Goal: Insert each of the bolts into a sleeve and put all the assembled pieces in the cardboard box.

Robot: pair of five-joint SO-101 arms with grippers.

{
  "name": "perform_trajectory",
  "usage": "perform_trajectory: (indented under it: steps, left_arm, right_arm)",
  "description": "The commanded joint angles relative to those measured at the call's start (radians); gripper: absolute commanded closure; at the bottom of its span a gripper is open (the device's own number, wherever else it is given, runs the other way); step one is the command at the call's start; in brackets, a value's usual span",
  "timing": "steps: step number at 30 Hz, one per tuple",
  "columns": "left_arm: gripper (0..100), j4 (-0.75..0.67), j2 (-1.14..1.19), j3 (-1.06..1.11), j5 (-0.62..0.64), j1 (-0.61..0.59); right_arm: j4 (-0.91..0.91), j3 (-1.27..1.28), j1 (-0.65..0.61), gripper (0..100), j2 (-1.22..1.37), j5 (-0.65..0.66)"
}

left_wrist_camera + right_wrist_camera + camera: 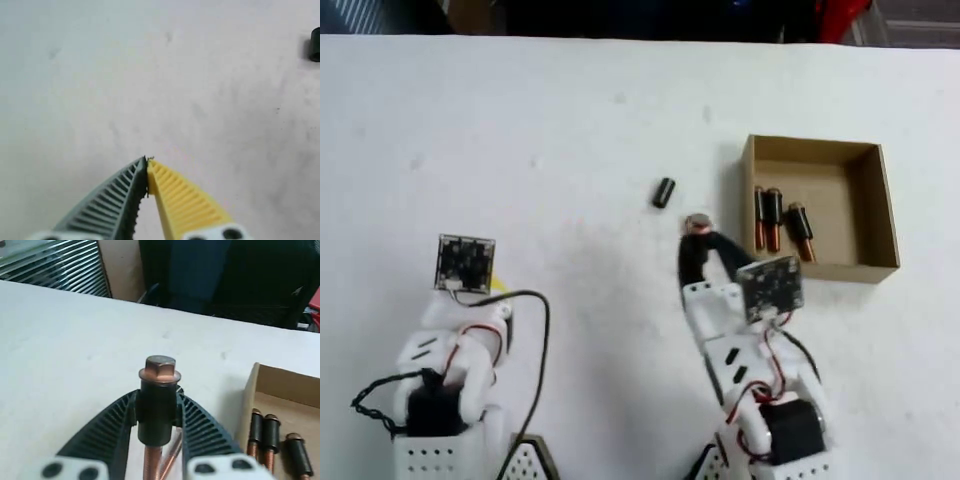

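Note:
My right gripper (157,412) is shut on a copper bolt in a black sleeve (156,407), held upright with its hex head on top. From above, the bolt head (697,223) shows at the tips of the right gripper (700,245), just left of the cardboard box (885,215). Three assembled pieces (775,220) lie side by side in the box (250,387), where they also show in the right wrist view (271,435). A loose black sleeve (663,192) lies on the table, beyond the held bolt. My left gripper (146,167) is shut and empty over bare table, the sleeve (315,45) far off.
The white table (520,130) spreads wide to the left and behind. Its far edge meets a dark background with a slatted object (60,265). The left arm (460,340) sits near the front left with a black cable looping beside it.

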Motion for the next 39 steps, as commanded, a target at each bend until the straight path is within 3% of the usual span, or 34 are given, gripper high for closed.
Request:
perform_trajectory:
  steps: [1, 7, 15, 20, 39]
  left_arm:
    - [98, -0.058, -0.001, 0.026, 0.008, -0.015]
    - [98, -0.115, -0.001, 0.094, 0.008, -0.064]
    - [98, -0.15, -0.001, 0.155, 0.008, -0.091]
    - [98, -0.15, -0.001, 0.155, 0.008, -0.09]
    - [98, -0.149, -0.001, 0.157, 0.008, -0.091]
  right_arm:
    - [0.059, -0.164, 0.059, 98.2, -0.012, 0.017]
    - [0.108, -0.348, 0.128, 98.2, 0.162, 0.018]
    - [0.104, -0.582, 0.262, 98.2, 0.599, 0.023]
    - [0.101, -0.687, 0.338, 98.1, 0.891, 0.117]
    - [0.101, -1.281, 0.573, 98.1, 1.911, 0.124]
